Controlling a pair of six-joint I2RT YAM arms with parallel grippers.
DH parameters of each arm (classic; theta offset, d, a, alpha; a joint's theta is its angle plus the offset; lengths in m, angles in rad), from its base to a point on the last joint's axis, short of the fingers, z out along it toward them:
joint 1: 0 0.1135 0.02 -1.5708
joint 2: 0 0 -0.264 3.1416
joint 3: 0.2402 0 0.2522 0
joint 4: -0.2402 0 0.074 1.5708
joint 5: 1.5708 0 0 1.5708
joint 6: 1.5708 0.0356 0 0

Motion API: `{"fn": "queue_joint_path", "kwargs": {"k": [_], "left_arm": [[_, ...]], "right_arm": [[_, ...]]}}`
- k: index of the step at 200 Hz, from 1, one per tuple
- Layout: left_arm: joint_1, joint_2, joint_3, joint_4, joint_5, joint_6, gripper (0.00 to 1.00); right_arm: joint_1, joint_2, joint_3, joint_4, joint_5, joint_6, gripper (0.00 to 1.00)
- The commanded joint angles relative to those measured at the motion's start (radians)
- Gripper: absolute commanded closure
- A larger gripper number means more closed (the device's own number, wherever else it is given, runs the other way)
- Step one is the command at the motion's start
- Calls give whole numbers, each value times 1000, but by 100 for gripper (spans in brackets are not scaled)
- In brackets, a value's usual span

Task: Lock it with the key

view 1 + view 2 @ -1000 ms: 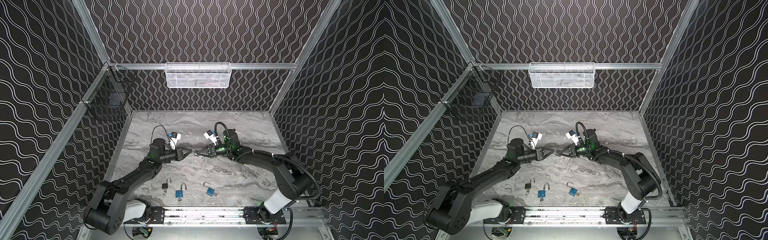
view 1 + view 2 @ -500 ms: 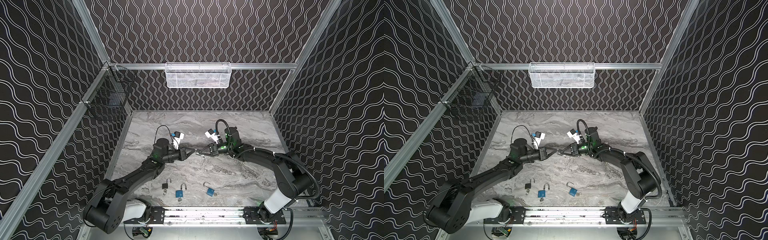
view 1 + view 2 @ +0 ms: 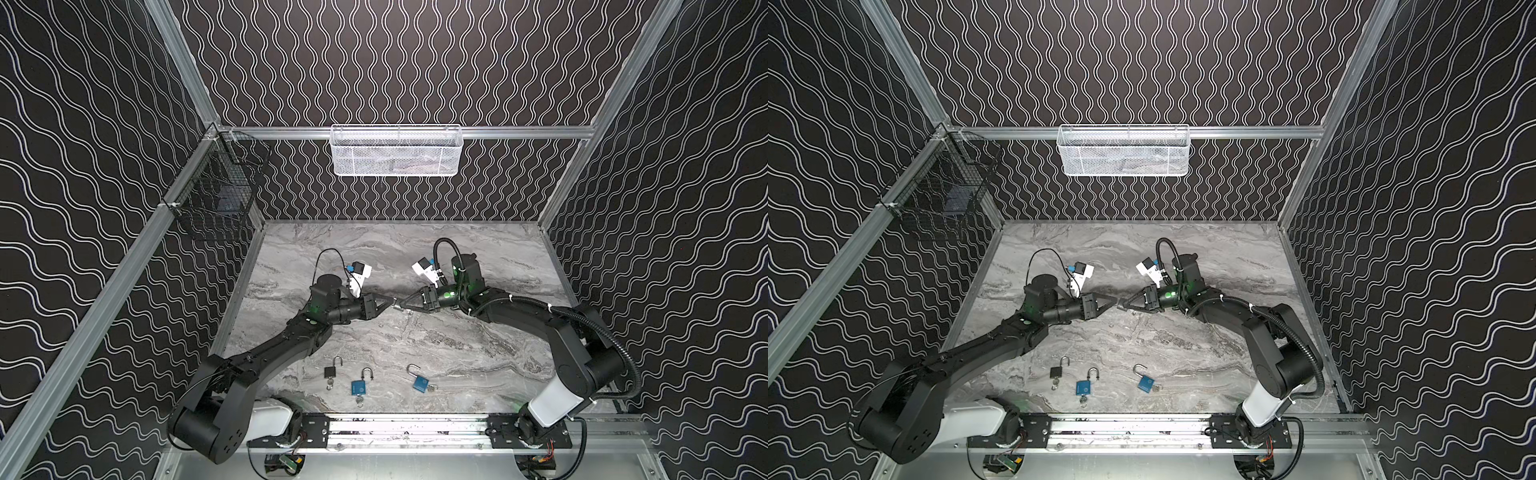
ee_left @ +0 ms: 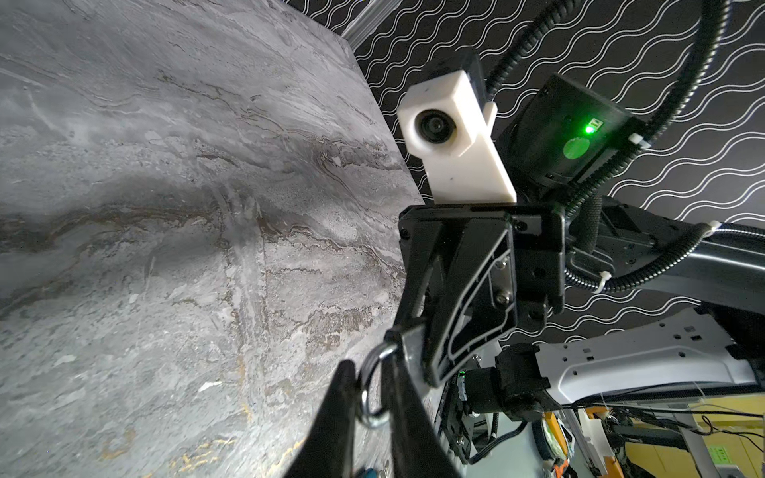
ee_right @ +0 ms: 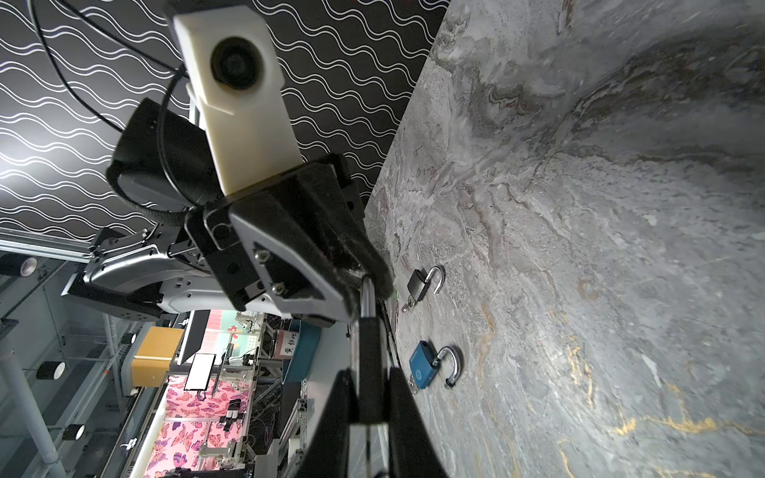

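One dark padlock is held in mid-air above the middle of the tabletop, clamped between your right fingers, presumably so that its shackle end faces the other arm. Your left fingers meet them tip to tip and straddle the shackle. A sliver of gap shows there, so you cannot tell whether they grip the shackle or merely flank it. The key itself is hidden. Near the front edge lie a black padlock, a blue padlock and a second blue padlock, shackles open and well apart from the meeting point. Nothing appears to block either arm.
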Motion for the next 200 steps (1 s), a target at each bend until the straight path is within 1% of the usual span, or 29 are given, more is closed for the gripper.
{"fn": "queue_joint_path", "kwargs": {"k": [1, 9, 16, 49, 90, 113, 132, 170, 200], "left_arm": [[-4, 7, 21, 35, 82, 32, 68], [-4, 14, 23, 41, 72, 32, 64], [0, 25, 24, 60, 74, 21, 61], [5, 75, 31, 117, 91, -4, 60], [9, 88, 29, 94, 83, 12, 59], [12, 99, 22, 122, 87, 1, 67], [14, 100, 18, 129, 86, -4, 70], [14, 107, 22, 140, 86, -11, 72], [15, 123, 29, 146, 92, -15, 82]], "right_arm": [[3, -6, -8, 44, 54, -8, 100], [2, -6, -14, 48, 57, -5, 100], [2, -6, -17, 50, 58, -5, 100], [0, -16, -34, 69, 60, 8, 100], [-10, -32, -42, 72, 61, 12, 100], [-10, -29, -44, 75, 60, 14, 100], [-12, -27, -45, 79, 58, 16, 100], [-12, -31, -50, 84, 52, 20, 100], [-11, -33, -50, 82, 53, 19, 100]]}}
